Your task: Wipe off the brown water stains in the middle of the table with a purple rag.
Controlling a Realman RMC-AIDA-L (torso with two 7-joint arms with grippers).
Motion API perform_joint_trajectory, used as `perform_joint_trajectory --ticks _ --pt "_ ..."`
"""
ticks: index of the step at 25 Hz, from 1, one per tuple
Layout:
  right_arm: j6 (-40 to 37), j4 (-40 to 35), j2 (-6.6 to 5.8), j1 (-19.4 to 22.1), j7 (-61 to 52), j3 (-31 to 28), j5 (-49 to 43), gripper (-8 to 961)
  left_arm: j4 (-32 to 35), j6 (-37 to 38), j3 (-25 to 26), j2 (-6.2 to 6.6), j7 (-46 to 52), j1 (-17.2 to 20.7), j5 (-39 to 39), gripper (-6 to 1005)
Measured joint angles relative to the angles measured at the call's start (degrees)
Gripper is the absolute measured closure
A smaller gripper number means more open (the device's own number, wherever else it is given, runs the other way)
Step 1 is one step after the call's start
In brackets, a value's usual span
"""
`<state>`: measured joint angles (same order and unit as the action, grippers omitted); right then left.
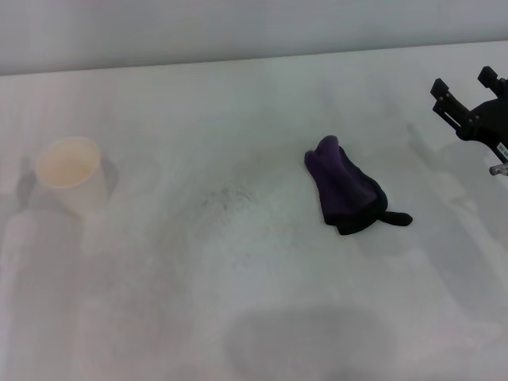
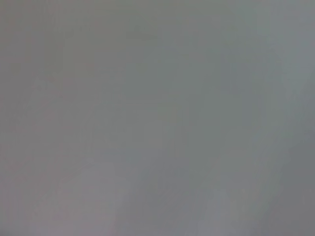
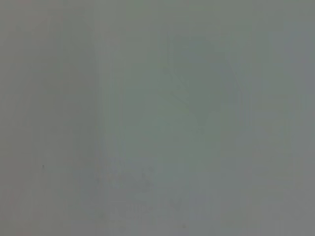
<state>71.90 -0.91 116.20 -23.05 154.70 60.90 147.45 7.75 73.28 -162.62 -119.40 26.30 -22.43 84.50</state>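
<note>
Lying loose mid-table (image 1: 262,317), rag (image 1: 343,189), unheld. Hovering well apart at the far right edge, right gripper (image 1: 468,94), fingers apart. No brown stain showing, only grey speckles (image 1: 226,198); risking wiping the wrong patch or nudging the cup (image 1: 71,178).

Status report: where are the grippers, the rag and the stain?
Right gripper open, far right, clear of the purple rag. Left gripper out of view. No brown stain visible on table. Paper cup far left.

Looks like a bare lab or test setup; plain white table (image 1: 238,317) fills the frame; blank pale wall (image 1: 238,24) along the top edge.
</note>
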Motion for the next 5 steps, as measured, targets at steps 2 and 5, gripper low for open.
perform_joint_trajectory --ticks 2,5 --pt "0.0 0.1 0.00 0.0 -0.1 0.0 0.0 81 0.2 -0.7 0.0 0.01 -0.1 0.0 0.0 111" --pt "-0.2 0.2 0.00 0.0 -0.2 0.0 0.0 81 0.1 -2.9 -0.1 0.09 -0.4 -0.6 0.0 111"
